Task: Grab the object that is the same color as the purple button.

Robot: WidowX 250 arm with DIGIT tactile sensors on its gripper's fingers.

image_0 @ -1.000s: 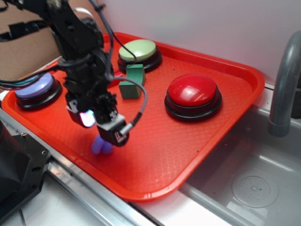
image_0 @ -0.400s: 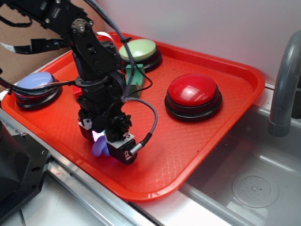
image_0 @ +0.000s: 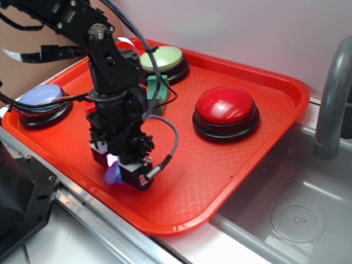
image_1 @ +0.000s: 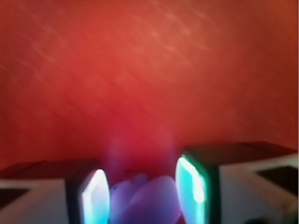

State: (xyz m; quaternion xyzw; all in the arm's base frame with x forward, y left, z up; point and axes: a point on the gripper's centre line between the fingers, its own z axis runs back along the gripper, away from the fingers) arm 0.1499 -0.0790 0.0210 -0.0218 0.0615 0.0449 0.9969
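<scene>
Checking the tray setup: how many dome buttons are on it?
3: the purple button at the tray's left edge, a pale green button at the back, a red button toward the right. The arm may hide others.

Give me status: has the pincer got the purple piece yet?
Done: the pincer is down on the red tray, with the small purple piece between its fingers. In hand: closed on it; the wrist view shows fingers touching it either side. Left: lift. The purple button sits untouched.
</scene>
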